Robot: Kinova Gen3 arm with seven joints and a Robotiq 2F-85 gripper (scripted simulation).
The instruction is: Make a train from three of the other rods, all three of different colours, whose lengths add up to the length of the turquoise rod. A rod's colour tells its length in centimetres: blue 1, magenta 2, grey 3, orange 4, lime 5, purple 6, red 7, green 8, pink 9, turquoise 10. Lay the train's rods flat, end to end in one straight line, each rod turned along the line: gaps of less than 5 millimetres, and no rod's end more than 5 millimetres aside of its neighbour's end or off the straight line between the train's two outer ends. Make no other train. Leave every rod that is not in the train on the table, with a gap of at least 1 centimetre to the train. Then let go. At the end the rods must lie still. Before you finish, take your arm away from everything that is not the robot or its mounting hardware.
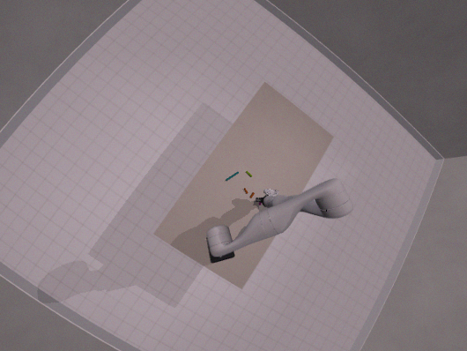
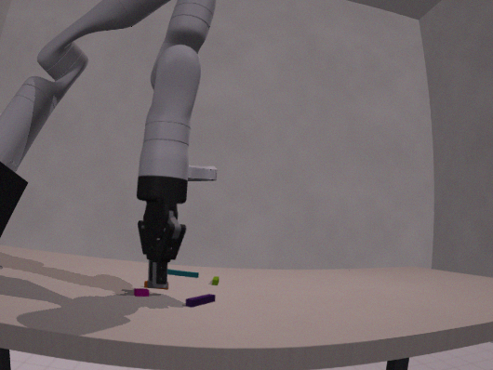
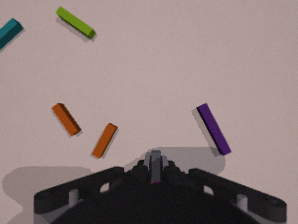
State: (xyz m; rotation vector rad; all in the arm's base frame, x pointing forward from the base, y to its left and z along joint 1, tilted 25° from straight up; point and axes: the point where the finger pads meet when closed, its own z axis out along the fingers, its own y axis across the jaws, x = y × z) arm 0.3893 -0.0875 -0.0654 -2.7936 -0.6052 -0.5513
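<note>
My gripper (image 2: 157, 281) (image 3: 155, 164) is shut on a short grey rod (image 2: 157, 274) (image 3: 156, 159) and holds it low, just above the table (image 2: 335, 302). A magenta rod (image 2: 140, 292) lies right beside the fingertips; in the wrist view only a sliver of it (image 3: 157, 182) shows under them. The turquoise rod (image 1: 232, 176) (image 2: 182, 273) (image 3: 9, 31) and a lime rod (image 1: 248, 174) (image 2: 215, 280) (image 3: 76, 22) lie further off. Two orange rods (image 3: 66, 119) (image 3: 104, 140) lie just ahead on the left, and a purple rod (image 2: 200, 299) (image 3: 213, 128) on the right.
All rods lie apart from one another near the middle of the beige table (image 1: 282, 128). The arm's base (image 1: 220, 247) stands at one short edge. The arm's shadow falls on the table beside the magenta rod.
</note>
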